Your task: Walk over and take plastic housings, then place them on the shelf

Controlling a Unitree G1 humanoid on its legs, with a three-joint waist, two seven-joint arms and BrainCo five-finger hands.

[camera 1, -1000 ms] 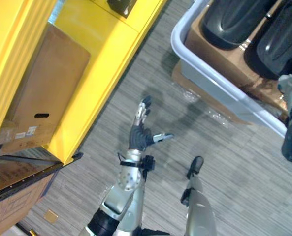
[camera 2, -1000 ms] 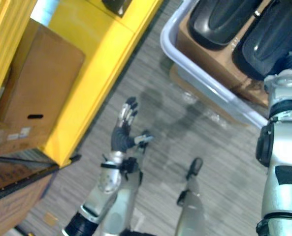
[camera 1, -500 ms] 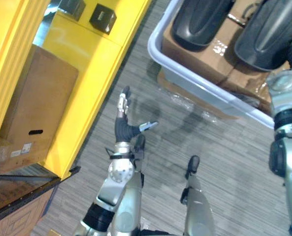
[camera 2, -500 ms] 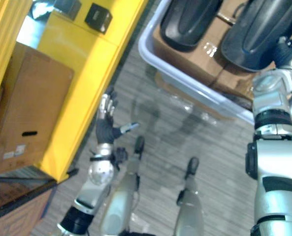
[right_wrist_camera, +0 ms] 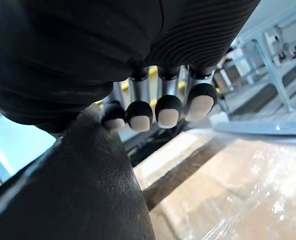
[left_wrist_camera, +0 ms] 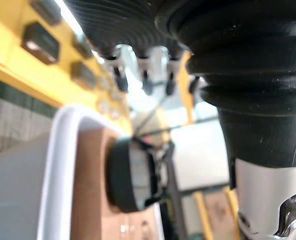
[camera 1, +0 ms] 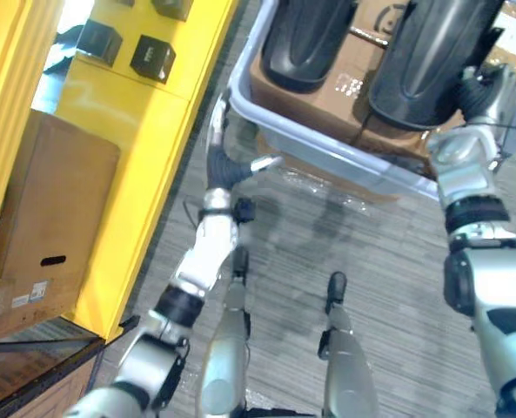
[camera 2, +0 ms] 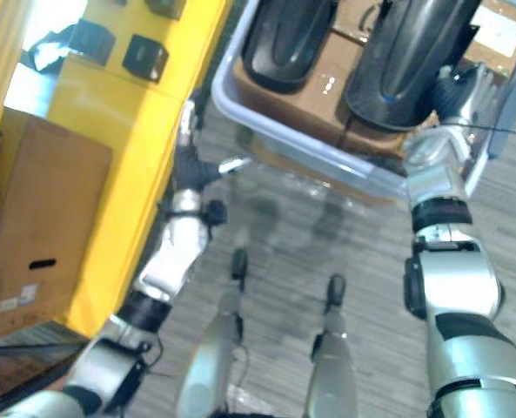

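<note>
1. Just short of the tub (camera 1: 327, 157), a grey striped floor (camera 1: 371, 252) runs up to its near wall.
2. At the tub's near left corner, the left robot hand (camera 1: 224, 167) is raised. Its fingers are straight and its thumb is spread wide, so it is open and holds nothing. Whether it touches the rim cannot be told.
3. The tub is pale grey plastic with a rounded rim and stands on the floor. Brown cardboard (camera 1: 327, 91) fills its inside.
4. On that cardboard, inside the tub, two black plastic housings lie side by side: the left housing (camera 1: 305, 39) and the right housing (camera 1: 423, 61). Both are long, rounded and glossy.
5. At the tub's right side, the right robot hand (camera 1: 479, 91) sits just beside the right housing. Its fingers are loosely bent and closed on the housing's edge. Contact with the housing can be seen.
6. Left of the tub stands a yellow shelf (camera 1: 153, 122). A brown cardboard box (camera 1: 53, 209) with a handle slot sits in its lower bay, nearer than the tub. Small black boxes (camera 1: 151, 57) rest on a shelf level farther back.
</note>
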